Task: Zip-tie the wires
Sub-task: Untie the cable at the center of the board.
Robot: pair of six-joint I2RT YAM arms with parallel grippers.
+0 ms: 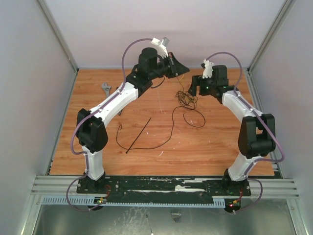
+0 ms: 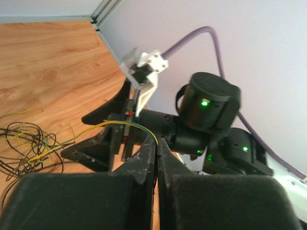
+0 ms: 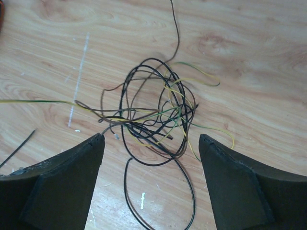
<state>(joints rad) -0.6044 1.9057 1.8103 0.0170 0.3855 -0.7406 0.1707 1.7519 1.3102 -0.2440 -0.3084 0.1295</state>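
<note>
The wires (image 1: 187, 100) lie as a loose tangle on the wooden table (image 1: 215, 147), with long black loops trailing toward the front. My left gripper (image 1: 183, 70) is above the table behind the tangle; in the left wrist view it (image 2: 158, 140) is shut on one yellow-green strand (image 2: 115, 123) that runs down to the tangle (image 2: 29, 146). My right gripper (image 1: 194, 88) is just above the tangle; in the right wrist view it (image 3: 151, 138) is open, with the wires (image 3: 156, 114) below, between and ahead of its fingers. The zip tie (image 1: 138, 135) lies straight on the table, left of the tangle.
A metal wrench (image 1: 106, 88) lies at the back left of the table. A long black wire loop (image 1: 146, 147) curls near the zip tie. Grey walls stand on three sides. The right arm's wrist (image 2: 208, 108) shows in the left wrist view.
</note>
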